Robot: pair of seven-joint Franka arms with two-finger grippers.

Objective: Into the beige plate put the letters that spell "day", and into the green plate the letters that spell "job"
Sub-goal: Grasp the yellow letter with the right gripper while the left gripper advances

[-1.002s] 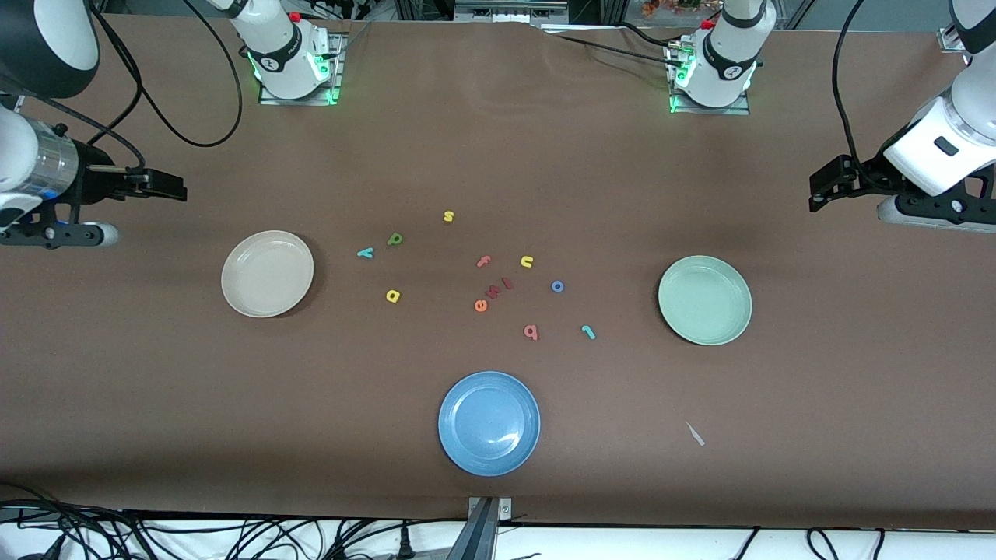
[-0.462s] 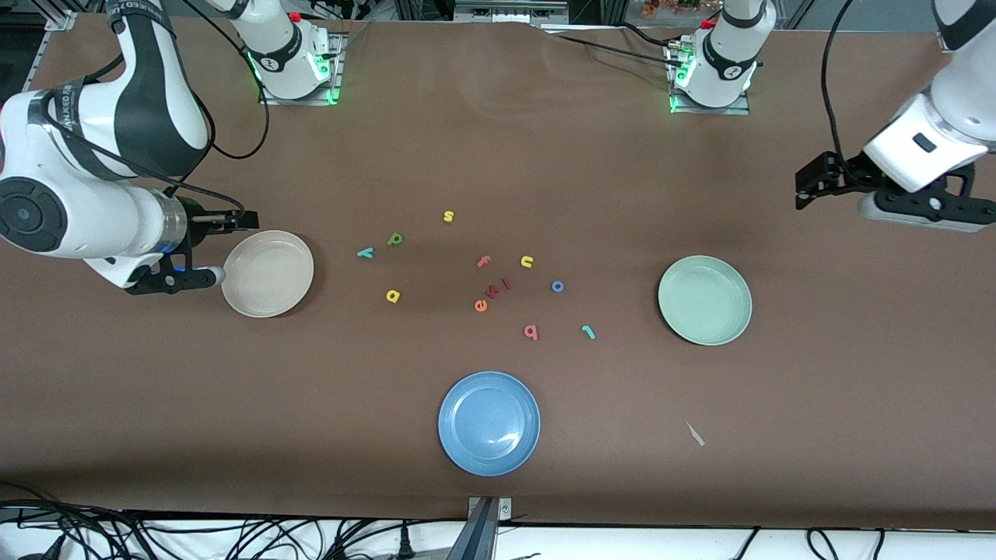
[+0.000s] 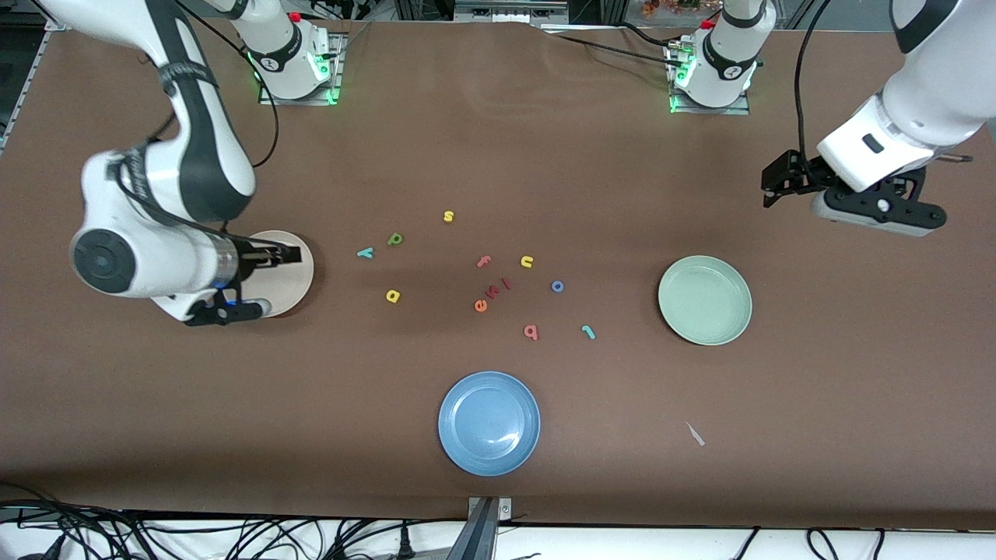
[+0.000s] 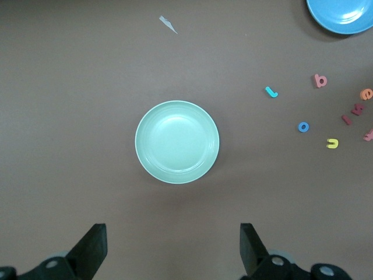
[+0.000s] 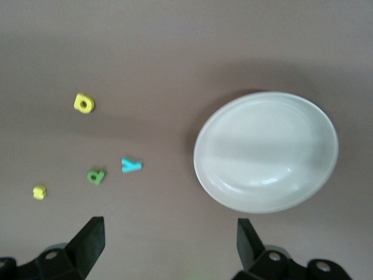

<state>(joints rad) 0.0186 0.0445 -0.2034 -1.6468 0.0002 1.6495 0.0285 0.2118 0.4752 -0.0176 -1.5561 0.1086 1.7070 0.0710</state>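
The beige plate (image 3: 302, 281) (image 5: 266, 150) lies toward the right arm's end, partly under my open, empty right gripper (image 3: 289, 255) (image 5: 169, 242). Beside it are the green d (image 3: 395, 239) (image 5: 96, 175), teal y (image 3: 365, 252) (image 5: 131, 165) and yellow a (image 3: 393, 295) (image 5: 84, 104). The green plate (image 3: 704, 299) (image 4: 177, 142) lies toward the left arm's end. Near it are the blue o (image 3: 557, 286) (image 4: 303, 126), teal j (image 3: 588, 332) (image 4: 271, 91) and pink b (image 3: 531, 332) (image 4: 320, 81). My left gripper (image 3: 769, 189) (image 4: 173, 248) hangs open and empty over bare table, beside the green plate.
A blue plate (image 3: 489, 422) (image 4: 344, 11) sits nearest the front camera. Other letters lie mid-table: yellow s (image 3: 448, 216), pink f (image 3: 483, 261), yellow u (image 3: 527, 262), orange e (image 3: 481, 306). A small pale scrap (image 3: 695, 434) lies near the front edge.
The right arm swung in from the table's end until its gripper came over the beige plate. The left gripper moved a little toward the middle. Letters and plates stayed put.
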